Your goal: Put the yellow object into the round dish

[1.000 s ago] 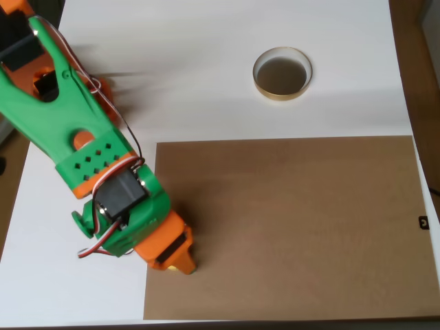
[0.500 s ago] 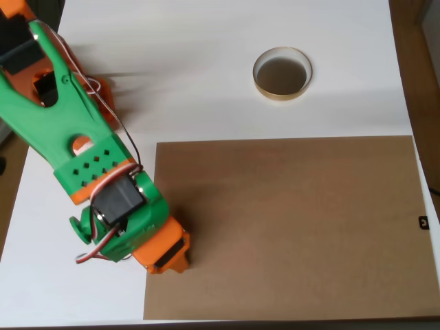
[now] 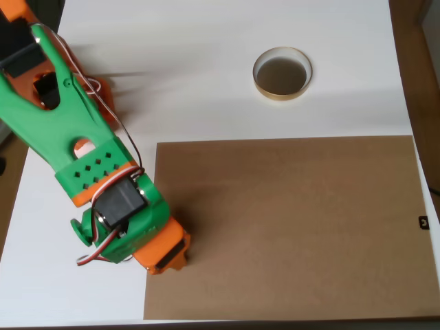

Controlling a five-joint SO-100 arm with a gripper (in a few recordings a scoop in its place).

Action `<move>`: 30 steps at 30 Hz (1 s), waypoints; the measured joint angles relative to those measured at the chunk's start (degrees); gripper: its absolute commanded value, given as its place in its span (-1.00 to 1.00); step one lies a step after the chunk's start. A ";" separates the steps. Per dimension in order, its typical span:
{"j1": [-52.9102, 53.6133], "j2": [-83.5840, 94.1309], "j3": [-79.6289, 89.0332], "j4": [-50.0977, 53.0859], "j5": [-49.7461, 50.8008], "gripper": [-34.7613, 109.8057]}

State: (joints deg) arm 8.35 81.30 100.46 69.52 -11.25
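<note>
The round dish (image 3: 281, 95), tan-rimmed with a dark inside, stands at the back of the white table, right of centre, with nothing in it. My green and orange arm reaches in from the upper left. Its gripper (image 3: 170, 260) points down over the left edge of the brown board, far from the dish. The orange gripper body covers the fingers from above, so their state does not show. The yellow object is hidden; no yellow shows under or beside the gripper.
A large brown board (image 3: 289, 227) covers the front right of the white table (image 3: 206, 82). The arm's orange base (image 3: 96, 86) sits at the upper left. The table's right edge runs close to the board.
The gripper has shifted slightly left. A yellow bit that showed at its tip one second ago is now covered.
</note>
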 measured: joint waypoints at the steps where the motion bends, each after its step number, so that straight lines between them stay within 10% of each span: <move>1: -0.09 0.79 0.00 0.62 -0.26 -0.53; 30: -27.77 13.54 -0.44 9.23 -6.33 -0.53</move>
State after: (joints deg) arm -19.42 94.83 100.02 78.75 -17.58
